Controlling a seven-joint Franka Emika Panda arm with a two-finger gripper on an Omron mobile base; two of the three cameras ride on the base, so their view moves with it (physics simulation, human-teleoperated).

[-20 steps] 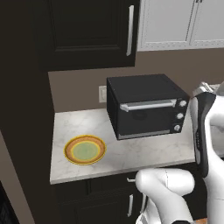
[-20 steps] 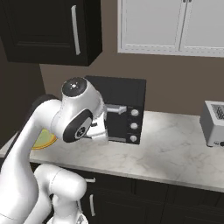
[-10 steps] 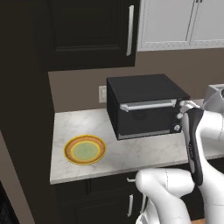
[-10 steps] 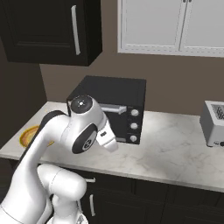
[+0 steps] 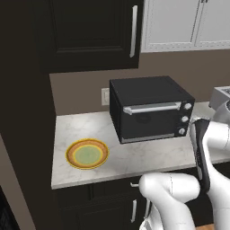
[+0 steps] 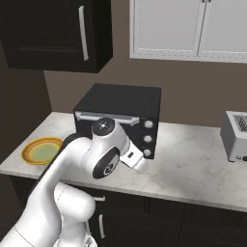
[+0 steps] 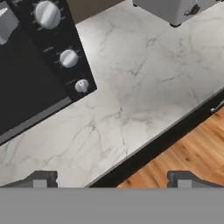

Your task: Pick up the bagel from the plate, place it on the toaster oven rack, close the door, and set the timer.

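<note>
- Bagel: none lies on the plate (image 5: 72, 150); it is probably behind the shut door (image 5: 148, 121), but I cannot tell.
- Timer knobs (image 7: 68, 58): small, stiff, smooth; best pinched across the rim.
- Gripper (image 7: 111, 179): fingers spread wide, empty, over the counter (image 7: 131, 87) beside the knobs.
- Compared with a second ago, the arm is lower and the right base view now shows the plate uncovered.

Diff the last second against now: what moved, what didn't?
Only the arm moved. Its wrist swung away from the black toaster oven's front, down and to the robot's right. The open, empty gripper now hangs over the marble counter's front edge, beside the oven's silver knobs. Nothing was grasped or released. Unchanged: oven door closed, yellow-rimmed plate in place with no bagel on it, cameras steady.
</note>
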